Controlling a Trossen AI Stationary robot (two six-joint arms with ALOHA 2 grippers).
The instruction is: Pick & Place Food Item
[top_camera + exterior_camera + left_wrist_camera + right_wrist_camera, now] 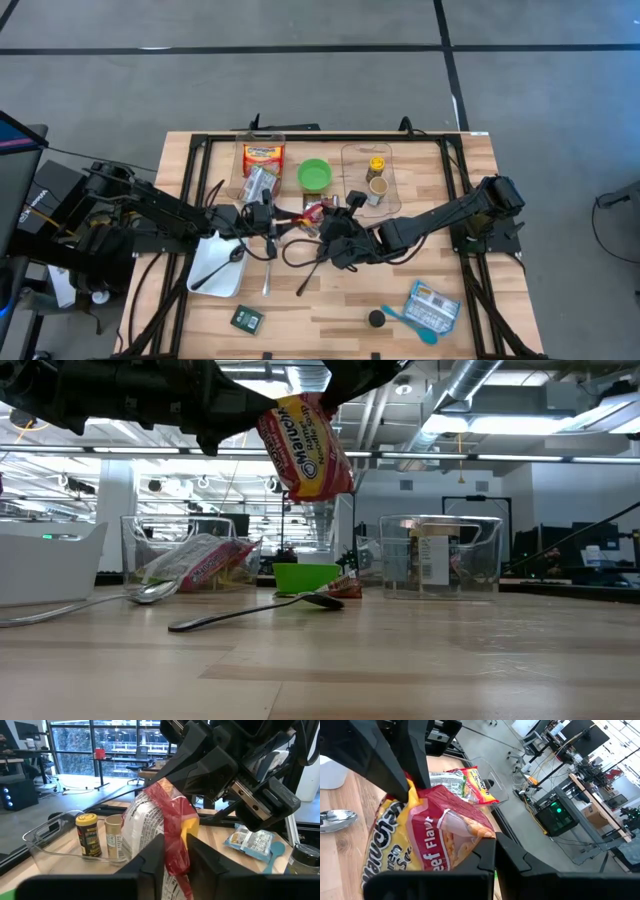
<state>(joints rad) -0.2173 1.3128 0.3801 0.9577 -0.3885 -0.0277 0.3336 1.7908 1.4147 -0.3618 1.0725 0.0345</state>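
Low view showed a red-and-yellow crinkly plastic ramen packet [305,448] aloft, both the left gripper [176,851] and right gripper [492,851] clamping it. For a clean handover, one should probably release only once the other's hold is firm.

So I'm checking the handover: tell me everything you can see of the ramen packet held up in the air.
The ramen packet is a crinkly plastic pouch, red and yellow with white lettering. It hangs tilted above the table, clear of the wood. Both tools pinch it: the left tool and the right tool each grip an edge.
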